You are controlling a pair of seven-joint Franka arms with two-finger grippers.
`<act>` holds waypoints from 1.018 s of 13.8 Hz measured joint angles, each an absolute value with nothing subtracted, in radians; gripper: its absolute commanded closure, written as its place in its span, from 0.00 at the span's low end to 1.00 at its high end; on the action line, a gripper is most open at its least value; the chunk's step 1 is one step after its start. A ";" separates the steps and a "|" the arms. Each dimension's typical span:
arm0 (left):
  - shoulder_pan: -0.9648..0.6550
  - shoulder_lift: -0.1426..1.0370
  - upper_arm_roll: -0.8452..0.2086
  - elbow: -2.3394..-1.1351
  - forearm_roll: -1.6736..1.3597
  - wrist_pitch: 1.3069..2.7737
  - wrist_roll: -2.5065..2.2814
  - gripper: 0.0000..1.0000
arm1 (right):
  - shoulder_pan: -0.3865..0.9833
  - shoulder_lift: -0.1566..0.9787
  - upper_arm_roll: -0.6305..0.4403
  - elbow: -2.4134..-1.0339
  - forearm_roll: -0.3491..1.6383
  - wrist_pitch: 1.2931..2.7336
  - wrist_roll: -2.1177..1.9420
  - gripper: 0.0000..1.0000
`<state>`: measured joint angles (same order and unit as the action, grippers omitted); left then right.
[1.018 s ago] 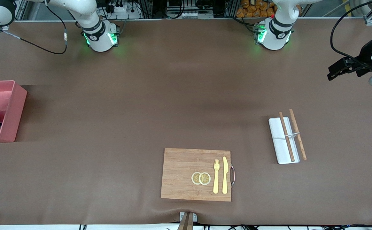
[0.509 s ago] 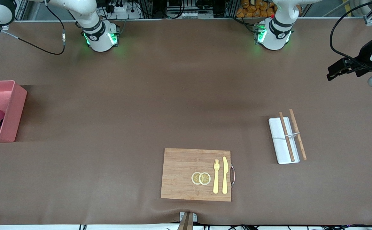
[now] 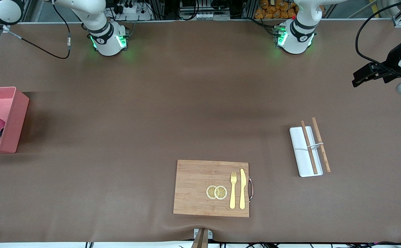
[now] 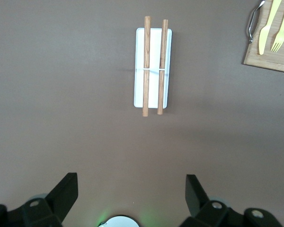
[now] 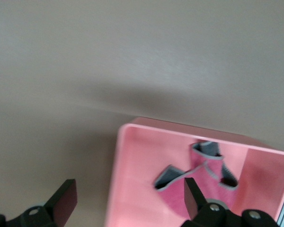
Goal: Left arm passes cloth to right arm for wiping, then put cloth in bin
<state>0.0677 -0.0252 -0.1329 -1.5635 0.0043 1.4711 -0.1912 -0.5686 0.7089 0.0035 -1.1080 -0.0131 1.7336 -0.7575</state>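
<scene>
Bin: pink box at the right arm's end of the table; landmark for the entries below.

Cloth: crumpled inside the bin, resting on its floor against a wall, gripped by nothing.

Right gripper: released, fingers spread wide and empty, poised over the bin's rim with the cloth lying below it, apart from both fingers.

Left gripper: released and empty, waiting over bare table well apart from the bin, at the left arm's end.

Tray: white, carrying two sticks, well apart from the bin.

Board: well apart from the bin, nearer the front camera.
</scene>
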 measured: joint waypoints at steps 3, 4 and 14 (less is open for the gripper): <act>0.069 -0.024 -0.132 -1.566 0.004 1.471 -0.191 0.00 | -0.456 0.599 0.005 -1.108 -0.028 1.558 -0.539 0.00; 0.069 -0.024 -0.132 -1.566 0.004 1.471 -0.191 0.00 | -0.420 0.570 0.006 -1.108 -0.029 1.509 -0.473 0.00; 0.071 -0.020 -0.131 -1.571 0.004 1.474 -0.191 0.00 | -0.175 0.230 0.011 -1.381 0.059 1.439 0.021 0.00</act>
